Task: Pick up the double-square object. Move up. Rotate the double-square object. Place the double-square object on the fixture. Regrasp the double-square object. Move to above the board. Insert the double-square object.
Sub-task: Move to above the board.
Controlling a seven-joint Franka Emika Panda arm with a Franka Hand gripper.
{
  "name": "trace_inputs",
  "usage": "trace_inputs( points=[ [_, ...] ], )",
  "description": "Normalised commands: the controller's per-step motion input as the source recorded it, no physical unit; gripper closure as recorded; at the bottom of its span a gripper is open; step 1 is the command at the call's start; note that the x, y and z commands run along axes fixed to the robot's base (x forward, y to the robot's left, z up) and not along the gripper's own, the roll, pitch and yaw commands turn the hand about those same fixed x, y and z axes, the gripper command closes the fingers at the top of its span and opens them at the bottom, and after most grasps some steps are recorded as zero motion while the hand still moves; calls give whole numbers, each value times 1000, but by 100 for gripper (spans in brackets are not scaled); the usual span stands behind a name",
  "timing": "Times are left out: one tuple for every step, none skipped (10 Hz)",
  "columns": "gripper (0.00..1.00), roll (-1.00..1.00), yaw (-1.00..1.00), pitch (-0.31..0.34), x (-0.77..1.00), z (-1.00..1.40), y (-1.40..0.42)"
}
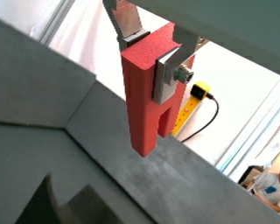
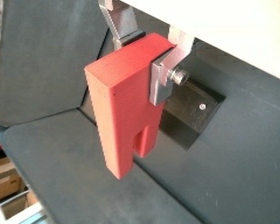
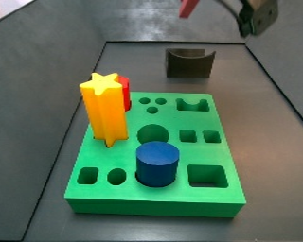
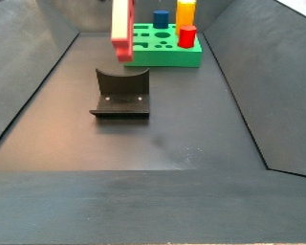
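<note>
My gripper [image 1: 154, 54] is shut on the double-square object [image 1: 149, 101], a long red block. The silver fingers clamp its solid end, and its two legs with the slot point away from the gripper. It shows the same way in the other wrist view [image 2: 122, 109]. In a side view the red block [image 4: 121, 31] hangs in the air above the fixture [image 4: 121, 92]. The fixture's dark plate lies behind the block in a wrist view [image 2: 195, 118]. In a side view the fixture [image 3: 188, 62] stands beyond the green board [image 3: 192, 142]. Only a tip of the block [image 3: 188, 8] shows there.
On the board stand a yellow star [image 3: 103, 109], a blue cylinder [image 3: 157, 163] and another red piece [image 3: 141, 95] behind the star. Dark sloping walls [image 4: 41, 86] enclose the floor on both sides. The board [image 4: 168, 53] lies at the far end in a side view.
</note>
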Motion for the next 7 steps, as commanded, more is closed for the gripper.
trace_inputs(
  points=[
    [100,-36,52,198,-120,1000,0],
    [100,-40,77,185,-110,1000,-2],
    [100,-39,125,146,-61,743,-8],
    [100,-37,137,133,-40,624,-13],
    [100,-29,146,116,-5,393,-16],
    [100,-26,147,105,9,278,-20],
    [100,-1000,23,13,-409,239,-1000]
  ],
)
